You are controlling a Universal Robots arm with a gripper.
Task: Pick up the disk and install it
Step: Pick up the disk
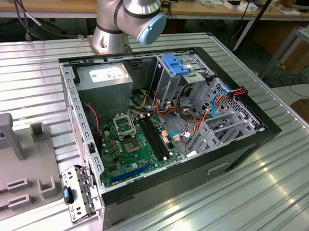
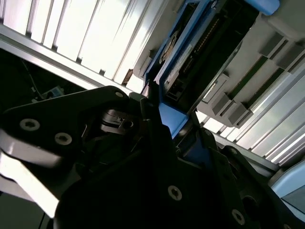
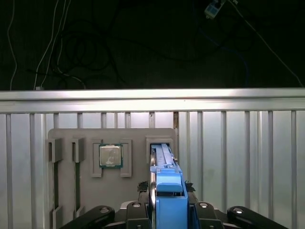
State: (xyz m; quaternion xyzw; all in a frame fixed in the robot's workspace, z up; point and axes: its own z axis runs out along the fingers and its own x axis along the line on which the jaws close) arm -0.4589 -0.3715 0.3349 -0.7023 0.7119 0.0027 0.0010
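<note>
One ribbed metal worktop (image 1: pixel 273 201) carries one open computer case (image 1: pixel 245 144) and, toward the exterior view's left, one grey holder tray (image 1: pixel 20 166). In the first wrist view, one blue-framed disk (image 3: pixel 163 160) stands on edge in a tray slot. The two jaws of the gripper (image 3: pixel 169 202) pinch it from both sides. One processor chip (image 3: pixel 110 155) lies in a recess nearby.

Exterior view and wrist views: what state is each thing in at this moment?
disk, standing on edge in a slot of the grey tray
gripper, set around the disk's blue near end
processor chip, lying flat in its tray pocket
computer case, on its side, side panel off, insides exposed
blue bracket, seated in the drive cage
</note>
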